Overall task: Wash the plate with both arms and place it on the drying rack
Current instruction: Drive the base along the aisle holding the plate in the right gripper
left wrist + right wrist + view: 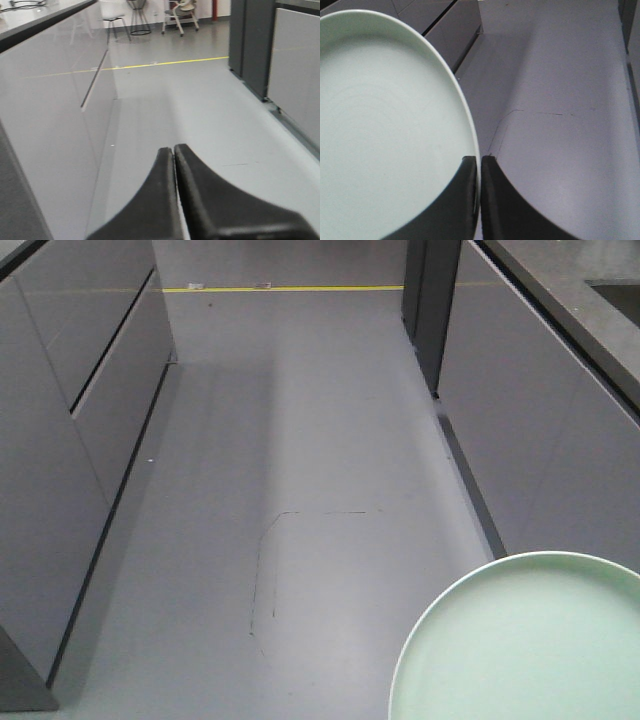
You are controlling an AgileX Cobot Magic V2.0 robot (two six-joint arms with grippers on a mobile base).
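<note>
The pale mint-green plate [525, 640] fills the lower right corner of the front view, held up in the air above the grey floor. In the right wrist view the plate [385, 125] covers the left half. My right gripper [480, 159] is shut on its rim, one black finger on each face. My left gripper [174, 149] is shut and empty, pointing down the aisle above the floor. The drying rack is out of view. Neither arm shows in the front view.
Grey cabinet fronts [70, 420] line the left of the aisle and more cabinets [540, 440] line the right, under a dark counter [580, 290] with a sink corner. A yellow floor line [280, 288] crosses far ahead. Chairs and stools [180, 12] stand beyond it.
</note>
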